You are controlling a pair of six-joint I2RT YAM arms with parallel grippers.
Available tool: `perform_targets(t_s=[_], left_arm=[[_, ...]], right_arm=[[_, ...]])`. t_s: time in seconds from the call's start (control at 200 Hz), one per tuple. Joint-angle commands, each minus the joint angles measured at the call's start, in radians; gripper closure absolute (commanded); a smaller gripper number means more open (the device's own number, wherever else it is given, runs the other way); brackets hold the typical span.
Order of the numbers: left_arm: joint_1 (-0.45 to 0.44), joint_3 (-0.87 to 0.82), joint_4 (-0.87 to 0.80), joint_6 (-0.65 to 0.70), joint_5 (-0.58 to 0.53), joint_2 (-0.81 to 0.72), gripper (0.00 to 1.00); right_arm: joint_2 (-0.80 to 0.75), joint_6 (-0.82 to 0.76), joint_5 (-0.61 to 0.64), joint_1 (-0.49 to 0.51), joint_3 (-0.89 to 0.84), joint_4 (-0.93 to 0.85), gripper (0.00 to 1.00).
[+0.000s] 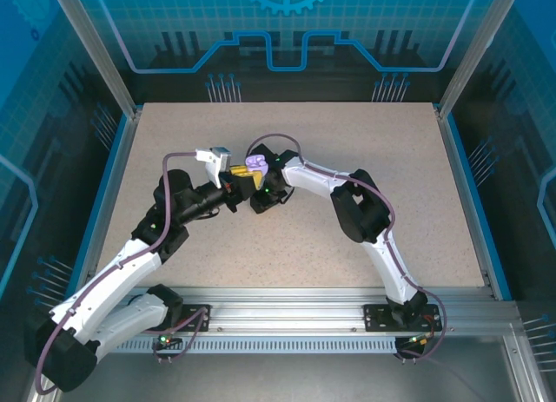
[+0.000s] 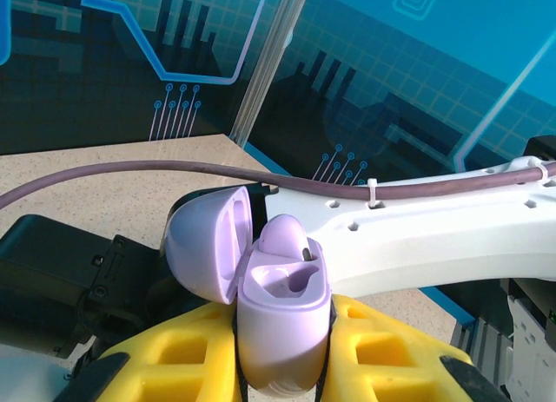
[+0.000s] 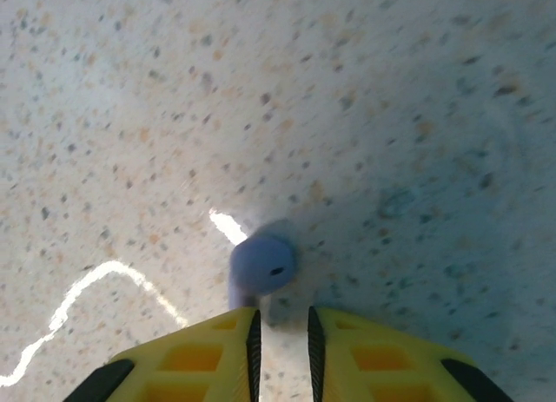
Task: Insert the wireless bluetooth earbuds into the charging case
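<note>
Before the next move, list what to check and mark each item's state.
1. Charging case clamped between the left fingers: ok.
2. Lid swung open: ok.
3. Free slot in the case, beside the seated earbud: ok, it looks empty.
4. Loose earbud gripped by the right fingers: cannot tell; it is blurred, just past their tips, and a narrow gap shows between them.
5. Right fingers lined up on the case: not ok; in the right wrist view the table, not the case, lies beyond them.
</note>
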Motion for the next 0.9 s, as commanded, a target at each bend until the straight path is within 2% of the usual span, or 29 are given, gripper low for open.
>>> perform_targets(t_s=[0.0, 0.23, 0.375, 0.54, 0.896], left_arm=[[0.008, 0.004, 0.01, -0.02, 0.008, -0.021, 1.0], [0.007, 0.006, 0.007, -0.02, 0.012, -0.026, 0.99], [0.009, 0.005, 0.002, -0.016, 0.01, -0.032, 1.0], [0.008, 0.007, 0.003, -0.013, 0.008, -0.034, 1.0], [0.008, 0.003, 0.01, -0.014, 0.011, -0.036, 0.99]], right_arm=[[-0.057, 0.002, -0.063, 0.021, -0.029, -0.036, 0.74], [-0.081, 0.039, -0.083, 0.01, -0.036, 0.009, 0.72], [-0.066, 0.065, -0.064, 0.008, -0.01, 0.008, 0.6], [-0.022, 0.085, -0.002, 0.017, 0.048, -0.028, 0.53], [0.068, 0.089, 0.057, 0.038, 0.159, -0.095, 0.51]])
